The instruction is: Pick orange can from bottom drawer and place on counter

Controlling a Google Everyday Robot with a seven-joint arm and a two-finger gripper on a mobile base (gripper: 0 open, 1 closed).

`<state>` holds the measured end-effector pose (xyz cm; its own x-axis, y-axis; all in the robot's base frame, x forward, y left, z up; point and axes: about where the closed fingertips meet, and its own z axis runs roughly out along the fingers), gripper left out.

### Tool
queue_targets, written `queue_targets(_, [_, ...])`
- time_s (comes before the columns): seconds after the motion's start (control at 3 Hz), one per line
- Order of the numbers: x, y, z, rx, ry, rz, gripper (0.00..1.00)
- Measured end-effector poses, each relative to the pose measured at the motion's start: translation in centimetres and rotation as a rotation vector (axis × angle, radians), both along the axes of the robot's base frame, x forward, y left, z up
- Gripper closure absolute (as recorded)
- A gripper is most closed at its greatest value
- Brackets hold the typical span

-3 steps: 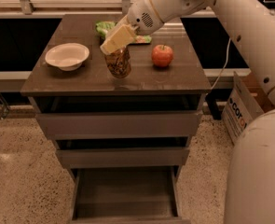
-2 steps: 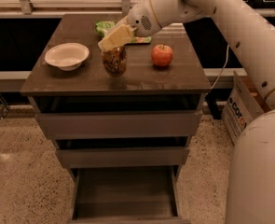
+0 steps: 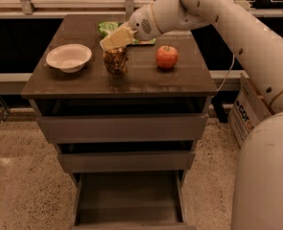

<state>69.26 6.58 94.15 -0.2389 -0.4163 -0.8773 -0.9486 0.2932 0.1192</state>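
Orange can (image 3: 116, 62) on the table (image 3: 131, 83), with the hand (image 3: 116, 38) on top of it.

The can stands upright near the middle of the dark table top. The hand reaches in from 2 o'clock on the white arm (image 3: 227, 18) and covers the can's top. It is clenched on the can. A white bowl (image 3: 69, 57) sits at 9 o'clock of the can, well apart. A red apple (image 3: 167, 57) sits at 3 o'clock, and a green packet (image 3: 106, 28) lies at 12 o'clock near the far edge. Below, at 6 o'clock, the bottom drawer (image 3: 129, 195) is pulled out. A cardboard box (image 3: 244, 114) is on the floor at 3 o'clock of the cabinet.
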Motion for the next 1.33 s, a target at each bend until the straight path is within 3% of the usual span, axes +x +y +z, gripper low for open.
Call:
queue_targets(0.33, [0.18, -0.15, -0.43, 0.003, 0.026, -0.027, 1.0])
queue_targets(0.67, [0.22, -0.41, -0.76, 0.013, 0.05, -0.044, 0.84])
queue_targets(1.0, [0.21, -0.54, -1.09, 0.034, 0.073, -0.052, 0.52])
queue_targets(1.33, [0.17, -0.26, -1.21, 0.033, 0.075, -0.048, 0.29])
